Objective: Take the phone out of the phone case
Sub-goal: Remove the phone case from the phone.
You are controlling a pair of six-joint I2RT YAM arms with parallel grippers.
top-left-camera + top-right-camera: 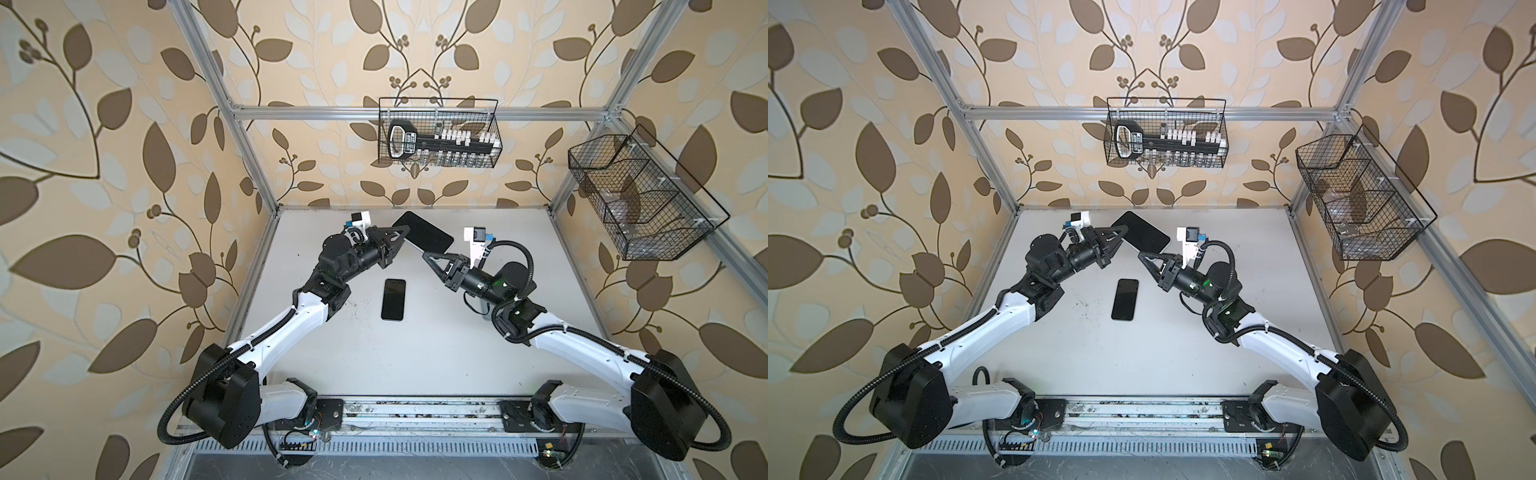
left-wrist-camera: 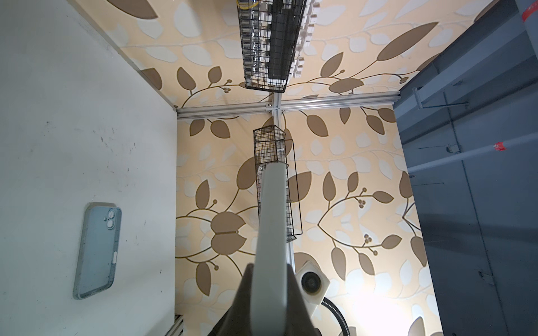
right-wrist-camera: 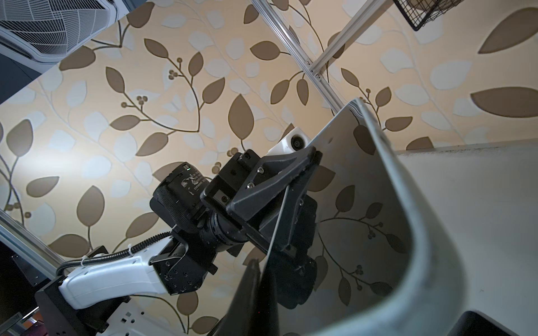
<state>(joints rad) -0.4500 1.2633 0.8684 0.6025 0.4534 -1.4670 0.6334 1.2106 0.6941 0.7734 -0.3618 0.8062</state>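
Note:
The phone case (image 1: 415,248), pale grey-green at the rim, hangs in the air over the back of the table, with the phone's (image 1: 426,232) black glossy face upward in it. My left gripper (image 1: 406,231) is shut on its far-left end; in the left wrist view the pale case edge (image 2: 272,203) sits clamped between the jaws of that gripper (image 2: 269,266). My right gripper (image 1: 426,254) pinches the near-right edge, its fingers (image 3: 253,279) closed on a thin lip beside the curving rim (image 3: 407,232). A second phone (image 1: 393,299) lies flat mid-table; the left wrist view shows another phone (image 2: 97,250), pale blue with two lenses.
A wire basket (image 1: 438,133) with a black tool and white pieces hangs on the back wall. Another wire basket (image 1: 640,195) hangs on the right wall. Aluminium posts (image 1: 249,166) frame the white table (image 1: 436,353), and the arms' base rail (image 1: 415,411) runs along the front.

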